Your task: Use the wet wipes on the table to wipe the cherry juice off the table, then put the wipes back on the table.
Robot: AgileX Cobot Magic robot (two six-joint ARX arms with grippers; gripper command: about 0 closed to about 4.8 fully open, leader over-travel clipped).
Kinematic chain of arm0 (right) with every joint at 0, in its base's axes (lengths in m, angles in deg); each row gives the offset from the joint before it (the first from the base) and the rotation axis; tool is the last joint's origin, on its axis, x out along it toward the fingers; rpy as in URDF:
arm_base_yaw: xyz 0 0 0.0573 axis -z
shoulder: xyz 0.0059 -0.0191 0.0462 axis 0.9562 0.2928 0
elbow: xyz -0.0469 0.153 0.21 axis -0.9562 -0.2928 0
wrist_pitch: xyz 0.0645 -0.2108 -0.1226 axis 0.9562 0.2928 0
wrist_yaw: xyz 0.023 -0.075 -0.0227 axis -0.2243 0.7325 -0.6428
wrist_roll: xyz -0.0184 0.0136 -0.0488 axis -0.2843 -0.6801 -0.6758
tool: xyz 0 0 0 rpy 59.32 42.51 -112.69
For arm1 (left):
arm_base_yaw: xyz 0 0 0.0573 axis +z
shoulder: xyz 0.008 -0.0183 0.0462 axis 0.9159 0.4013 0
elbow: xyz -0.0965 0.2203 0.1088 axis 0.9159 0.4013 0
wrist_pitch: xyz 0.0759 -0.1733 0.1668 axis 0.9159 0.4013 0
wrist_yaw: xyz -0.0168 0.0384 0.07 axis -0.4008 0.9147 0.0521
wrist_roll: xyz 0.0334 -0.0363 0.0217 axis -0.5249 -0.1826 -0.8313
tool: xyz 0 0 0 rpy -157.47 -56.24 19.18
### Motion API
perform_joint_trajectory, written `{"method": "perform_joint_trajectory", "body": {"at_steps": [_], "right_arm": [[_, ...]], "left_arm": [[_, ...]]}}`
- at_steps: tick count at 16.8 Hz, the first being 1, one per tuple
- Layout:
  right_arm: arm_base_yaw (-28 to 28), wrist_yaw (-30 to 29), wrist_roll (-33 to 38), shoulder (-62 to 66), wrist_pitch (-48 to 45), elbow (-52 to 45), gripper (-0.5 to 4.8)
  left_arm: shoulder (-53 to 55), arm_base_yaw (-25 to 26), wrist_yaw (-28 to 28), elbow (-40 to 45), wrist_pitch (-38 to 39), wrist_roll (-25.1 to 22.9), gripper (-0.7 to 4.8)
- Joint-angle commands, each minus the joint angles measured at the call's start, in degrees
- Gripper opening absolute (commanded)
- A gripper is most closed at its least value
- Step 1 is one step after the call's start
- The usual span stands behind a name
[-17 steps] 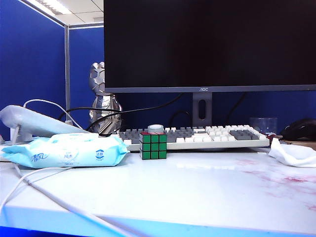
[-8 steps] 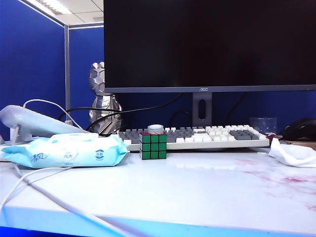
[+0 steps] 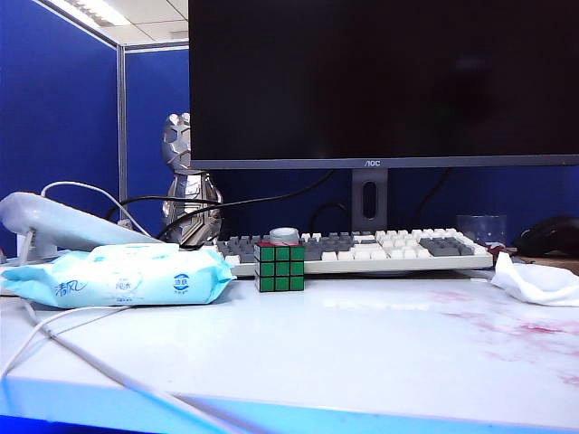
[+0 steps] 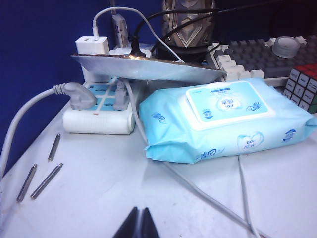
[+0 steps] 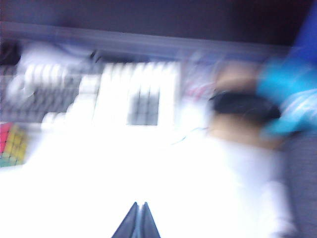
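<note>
The wet wipes (image 3: 539, 282) lie as a crumpled white wad on the table (image 3: 344, 353) at the far right, in front of the keyboard's end. Pinkish-red cherry juice (image 3: 534, 331) smears the glossy white top just in front of the wad. Neither arm shows in the exterior view. In the left wrist view my left gripper (image 4: 141, 208) is shut and empty over bare table near the light-blue packet (image 4: 223, 119). The right wrist view is smeared by motion. My right gripper (image 5: 140, 203) is shut there with nothing in it, over bright white table short of the keyboard (image 5: 124, 94).
A keyboard (image 3: 357, 249) and monitor (image 3: 380, 81) stand at the back, with a puzzle cube (image 3: 280, 266) in front. The blue packet (image 3: 118, 276), a power strip (image 4: 99, 119), cables (image 3: 90, 362) and metal rods (image 4: 44, 181) crowd the left. A dark mouse (image 3: 550, 237) sits far right.
</note>
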Motion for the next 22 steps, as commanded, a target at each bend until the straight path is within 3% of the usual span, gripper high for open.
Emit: {"method": "perform_joint_trajectory", "body": {"at_steps": [1, 3, 4, 5, 7, 8, 9, 10, 19, 22], "right_arm": [[-1.0, -0.5, 1.7, 12.9, 6.8, 6.1, -0.02], [-3.9, 1.6, 0.4, 21.1, 12.1, 8.4, 0.0], [-5.3, 2.3, 0.1, 24.0, 13.0, 8.7, 0.41], [-6.7, 3.3, 0.1, 26.4, 12.9, 8.7, 1.28], [-7.9, 6.6, 0.3, 29.8, 12.3, 8.7, 1.82], [-8.2, 8.7, 0.5, 31.5, 11.9, 8.7, 2.27], [-8.3, 10.9, 1.1, 32.5, 11.3, 8.7, 3.13], [-8.3, 12.7, 1.4, 33.2, 10.4, 8.7, 3.46], [-8.1, 22.1, 1.8, 41.9, 3.2, 8.7, 3.46], [-8.1, 22.8, 1.9, 44.2, 2.2, 8.7, 2.87]], "left_arm": [[-0.2, 0.1, 0.2, 0.0, 0.8, 0.0, 0.23], [-0.2, 0.1, 0.2, 0.0, 0.8, 0.0, 0.23], [-0.2, 0.1, 0.2, 0.0, 0.7, 0.0, 0.23], [-0.2, 0.1, 0.2, 0.0, 0.7, 0.0, 0.23], [-0.2, 0.1, 0.2, 0.0, 0.8, 0.0, 0.23], [-0.2, 0.1, 0.2, 0.0, 0.8, 0.0, 0.23], [-0.2, 0.1, 0.2, 0.0, 0.8, 0.0, 0.23], [-0.2, 0.1, 0.2, 0.0, 0.8, 0.0, 0.23], [-0.2, 0.1, 0.2, 0.0, 0.8, 0.0, 0.23], [-0.2, 0.1, 0.2, 0.0, 0.8, 0.0, 0.23]]}}
